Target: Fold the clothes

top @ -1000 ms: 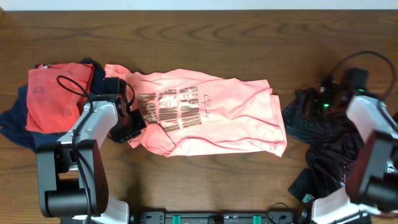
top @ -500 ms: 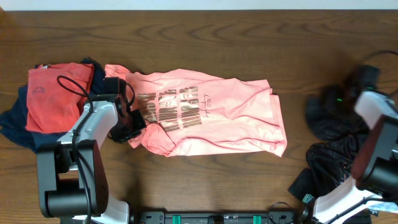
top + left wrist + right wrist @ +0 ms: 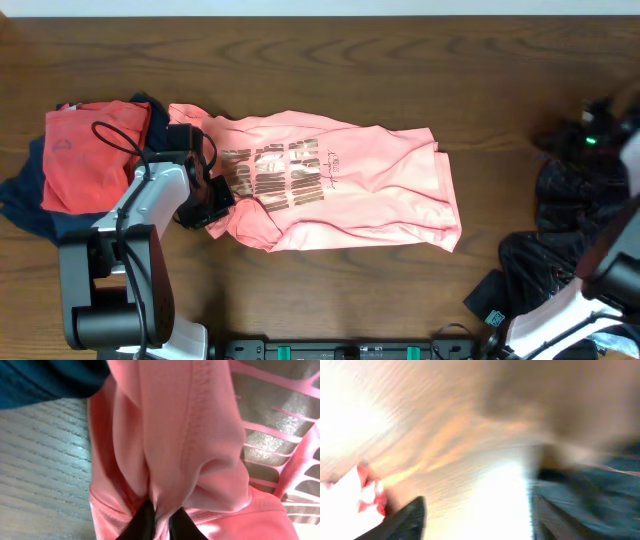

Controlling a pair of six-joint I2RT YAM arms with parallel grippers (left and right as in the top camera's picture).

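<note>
Two arms: left gripper [image 3: 210,200] jaws clamped on pink T-shirt [image 3: 340,190] edge, best lift clear, fold across smoothly; right gripper [image 3: 592,140] jaws blurred, cannot tell.

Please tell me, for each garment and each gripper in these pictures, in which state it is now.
salmon-pink T-shirt, spread out, lettering up, left edge bunched.
orange-red tee, lying on the navy garment.
navy garment, crumpled.
black patterned garment, crumpled at the table's right side.
left gripper, shut on the salmon-pink T-shirt.
right gripper, open, view blurred.
</note>
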